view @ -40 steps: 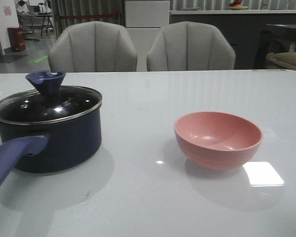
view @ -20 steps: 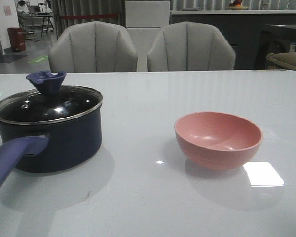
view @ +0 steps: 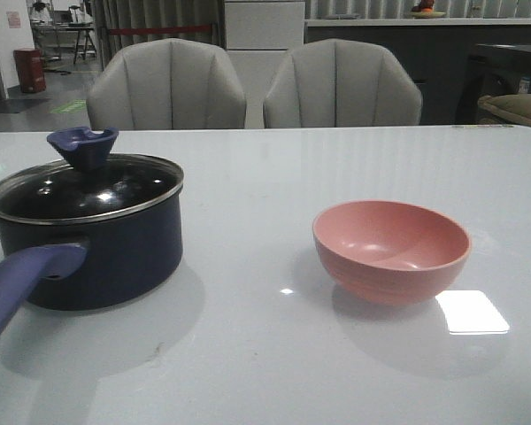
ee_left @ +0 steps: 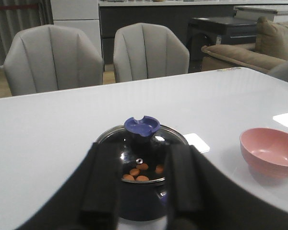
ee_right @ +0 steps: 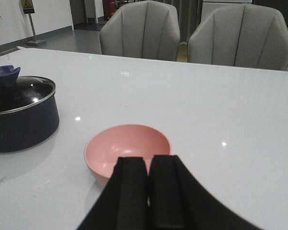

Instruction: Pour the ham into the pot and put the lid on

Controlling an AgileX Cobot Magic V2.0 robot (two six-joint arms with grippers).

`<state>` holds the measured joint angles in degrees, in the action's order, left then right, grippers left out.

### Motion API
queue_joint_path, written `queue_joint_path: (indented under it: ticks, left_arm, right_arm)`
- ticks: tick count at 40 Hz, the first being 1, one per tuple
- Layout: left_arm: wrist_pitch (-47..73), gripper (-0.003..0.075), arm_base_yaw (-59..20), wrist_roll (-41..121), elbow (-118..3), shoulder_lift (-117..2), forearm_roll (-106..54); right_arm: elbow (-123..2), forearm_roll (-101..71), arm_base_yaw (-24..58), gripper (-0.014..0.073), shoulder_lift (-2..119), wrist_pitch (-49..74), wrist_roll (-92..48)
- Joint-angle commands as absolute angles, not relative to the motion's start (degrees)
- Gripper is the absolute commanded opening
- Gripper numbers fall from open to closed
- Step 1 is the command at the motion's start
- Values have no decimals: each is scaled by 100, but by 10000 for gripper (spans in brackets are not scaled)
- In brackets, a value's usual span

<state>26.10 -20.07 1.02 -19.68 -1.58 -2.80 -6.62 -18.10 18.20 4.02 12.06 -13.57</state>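
Note:
The dark navy pot (view: 106, 252) stands at the table's left with its purple-blue handle (view: 18, 288) pointing toward the front. The glass lid (view: 84, 190) with its blue knob (view: 82, 147) sits on the pot. Several orange ham pieces (ee_left: 137, 173) lie inside, seen through the lid in the left wrist view. My left gripper (ee_left: 143, 155) is open and empty, pulled back from the pot (ee_left: 144, 201). My right gripper (ee_right: 148, 163) is shut and empty, just short of the empty pink bowl (ee_right: 128, 148). Neither gripper shows in the front view.
The empty pink bowl (view: 391, 250) sits at the table's right middle. Two grey chairs (view: 168, 84) stand behind the far table edge. A bright light patch (view: 472, 312) lies on the table by the bowl.

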Motion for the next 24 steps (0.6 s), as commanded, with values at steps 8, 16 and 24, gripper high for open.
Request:
queue_joint_path:
  ticks: [8, 16, 24]
  left_arm:
    - [2154, 120, -2017, 112, -2113, -221, -328]
    - [2154, 120, -2017, 112, -2113, -221, -328]
    - [2137, 120, -2017, 112, -2099, -221, -328]
  right_arm:
    - [-837, -1822, 1822, 148, 450, 752, -1427]
    - [-837, -1822, 1822, 148, 450, 752, -1427]
    - [-837, -1822, 1822, 148, 450, 752, -1427]
